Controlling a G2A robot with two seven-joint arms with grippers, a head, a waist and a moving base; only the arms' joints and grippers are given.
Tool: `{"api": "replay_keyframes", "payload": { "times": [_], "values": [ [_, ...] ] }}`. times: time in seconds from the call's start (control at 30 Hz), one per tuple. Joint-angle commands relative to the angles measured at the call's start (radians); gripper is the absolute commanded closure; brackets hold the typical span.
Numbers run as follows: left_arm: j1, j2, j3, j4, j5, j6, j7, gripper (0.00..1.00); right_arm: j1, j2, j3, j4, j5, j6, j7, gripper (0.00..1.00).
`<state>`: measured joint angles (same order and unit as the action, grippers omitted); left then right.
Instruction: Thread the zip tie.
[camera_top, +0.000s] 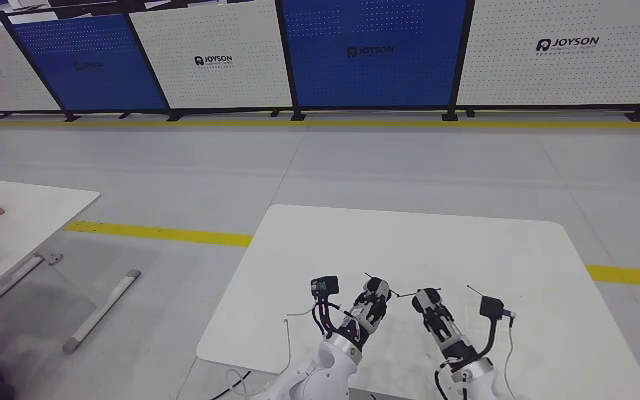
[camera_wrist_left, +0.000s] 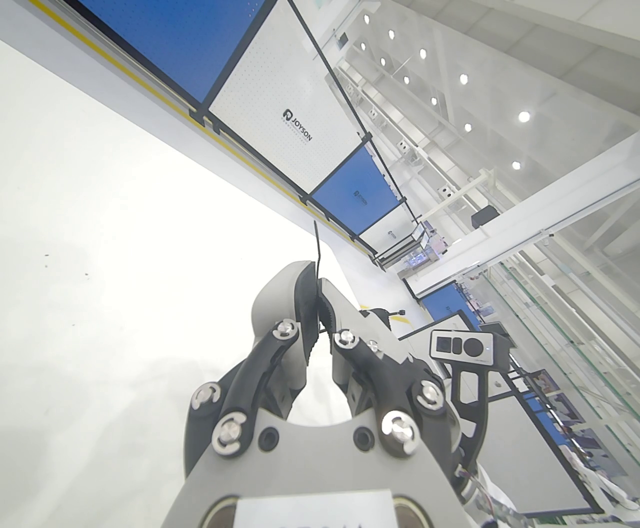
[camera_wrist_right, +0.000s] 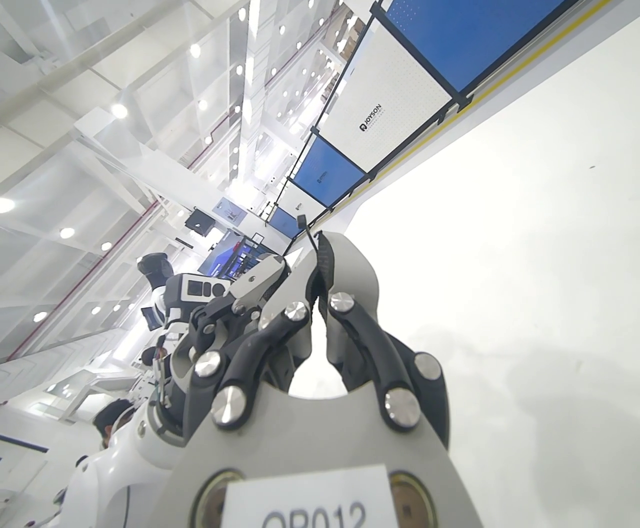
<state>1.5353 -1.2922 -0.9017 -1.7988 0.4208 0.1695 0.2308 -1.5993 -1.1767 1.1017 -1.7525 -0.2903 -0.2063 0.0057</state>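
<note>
A thin black zip tie (camera_top: 400, 294) spans the gap between my two grippers, well above the white table (camera_top: 420, 240) near its front edge. My left gripper (camera_wrist_left: 317, 280) is shut on the tie's tail (camera_wrist_left: 316, 245), which sticks out past the fingertips. My right gripper (camera_wrist_right: 320, 250) is shut on the other end, and the tie's small square head (camera_wrist_right: 301, 221) pokes out beyond its fingers. In the top view the left gripper (camera_top: 376, 289) and the right gripper (camera_top: 427, 297) sit close together, tips angled toward each other. The strip between the pads is hidden.
The white table stretches bare ahead of and beside the grippers. A second white table (camera_top: 30, 215) stands at the far left across the grey floor. Blue and white partition panels (camera_top: 370, 50) line the back, behind a yellow floor line (camera_top: 160, 233).
</note>
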Motion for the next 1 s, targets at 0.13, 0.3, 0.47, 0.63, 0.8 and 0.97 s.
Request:
{"api": "replay_keyframes", "payload": {
  "times": [0.13, 0.3, 0.47, 0.63, 0.8, 0.97],
  "values": [
    [0.000, 0.000, 0.000, 0.000, 0.000, 0.000, 0.000, 1.00, 0.000, 0.000, 0.000, 0.000, 0.003, -0.002, 0.001, 1.00],
    [0.000, 0.000, 0.000, 0.000, 0.000, 0.000, 0.000, 1.00, 0.000, 0.000, 0.000, 0.000, 0.003, -0.002, 0.001, 1.00],
    [0.000, 0.000, 0.000, 0.000, 0.000, 0.000, 0.000, 1.00, -0.002, -0.002, 0.005, 0.001, 0.006, 0.006, -0.016, 1.00],
    [-0.002, -0.001, 0.000, 0.006, 0.012, 0.000, 0.002, 1.00, -0.020, -0.006, 0.019, 0.005, 0.024, 0.010, -0.060, 1.00],
    [-0.002, -0.007, 0.018, 0.018, 0.052, 0.018, 0.031, 1.00, -0.042, -0.011, 0.024, 0.002, 0.037, 0.012, -0.092, 1.00],
    [-0.002, -0.011, 0.030, 0.022, 0.064, 0.020, 0.041, 1.00, -0.052, -0.013, 0.019, -0.002, 0.070, 0.005, -0.074, 1.00]
  ]
}}
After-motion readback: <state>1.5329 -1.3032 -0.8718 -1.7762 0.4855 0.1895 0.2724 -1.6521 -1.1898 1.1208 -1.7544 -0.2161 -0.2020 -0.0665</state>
